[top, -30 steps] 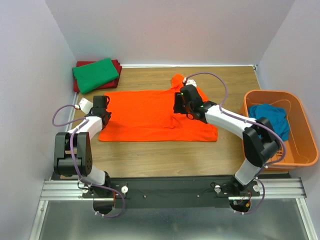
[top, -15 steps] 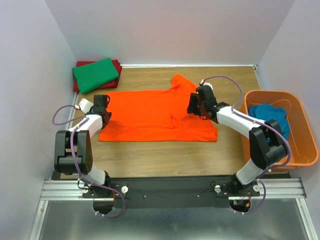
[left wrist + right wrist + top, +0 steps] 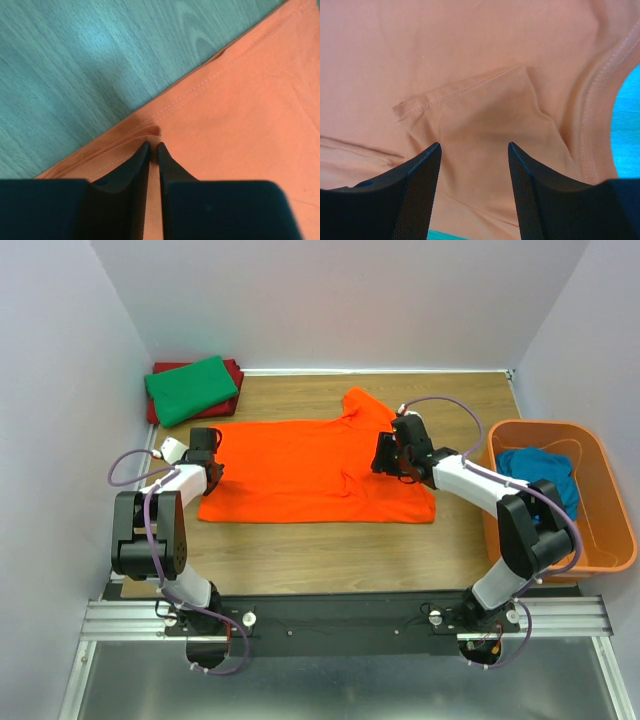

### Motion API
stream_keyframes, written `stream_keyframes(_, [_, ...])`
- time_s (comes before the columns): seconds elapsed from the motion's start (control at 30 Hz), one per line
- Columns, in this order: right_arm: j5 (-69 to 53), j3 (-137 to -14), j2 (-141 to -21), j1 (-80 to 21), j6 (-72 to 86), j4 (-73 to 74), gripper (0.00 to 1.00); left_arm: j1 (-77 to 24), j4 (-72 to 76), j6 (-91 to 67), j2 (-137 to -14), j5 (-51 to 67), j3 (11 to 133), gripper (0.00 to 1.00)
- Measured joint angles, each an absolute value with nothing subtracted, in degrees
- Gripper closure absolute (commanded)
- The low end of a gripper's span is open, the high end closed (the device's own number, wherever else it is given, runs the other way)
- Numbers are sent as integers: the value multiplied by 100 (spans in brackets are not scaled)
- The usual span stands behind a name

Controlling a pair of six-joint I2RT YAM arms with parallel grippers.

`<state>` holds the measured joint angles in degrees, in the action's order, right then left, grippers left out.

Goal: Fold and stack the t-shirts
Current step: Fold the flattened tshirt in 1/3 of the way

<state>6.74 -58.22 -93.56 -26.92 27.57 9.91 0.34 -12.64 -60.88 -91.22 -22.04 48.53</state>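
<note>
The bright orange t-shirt (image 3: 300, 470) lies spread flat on the wooden table, collar to the right. My left gripper (image 3: 208, 462) sits at its left hem; in the left wrist view its jaws (image 3: 154, 146) are pinched together on a small raised ridge of the orange cloth (image 3: 240, 125). My right gripper (image 3: 385, 455) hovers over the shirt's right part near the collar, jaws (image 3: 474, 146) wide apart with folded cloth (image 3: 470, 60) below and nothing between them. A folded green t-shirt (image 3: 192, 388) rests on a dark red one (image 3: 153, 412) at the back left. A teal t-shirt (image 3: 540, 480) lies crumpled in the basket.
The rigid orange basket (image 3: 603, 490) stands at the table's right edge, close to my right arm's elbow. White walls close in the back and both sides. A folded-in sleeve hem (image 3: 455, 90) and the collar band (image 3: 600, 110) show under the right wrist.
My right gripper moved a little rightward near the collar and is still moving slowly. The left gripper stayed at the left hem. The shirt has not visibly shifted.
</note>
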Motion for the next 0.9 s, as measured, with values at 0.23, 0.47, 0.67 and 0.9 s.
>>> stream_keyframes(0.23, [270,-5793,-9354,-2698,2740,897,38,36,-1293,-6084,-9096,-2206,4853,100])
stream_keyframes(0.47, [204,-5983,-9616,-2899,2742,805,43,34,-1295,-6084,-9039,-2204,4853,100])
stream_keyframes(0.67, [508,-6423,-10206,-3352,2718,755,43,34,-1293,-6082,-9037,-2204,4853,100])
stream_keyframes(0.9, [1387,-6713,-10431,-3437,2681,760,43,34,-1293,-6060,-9035,-2202,4853,100])
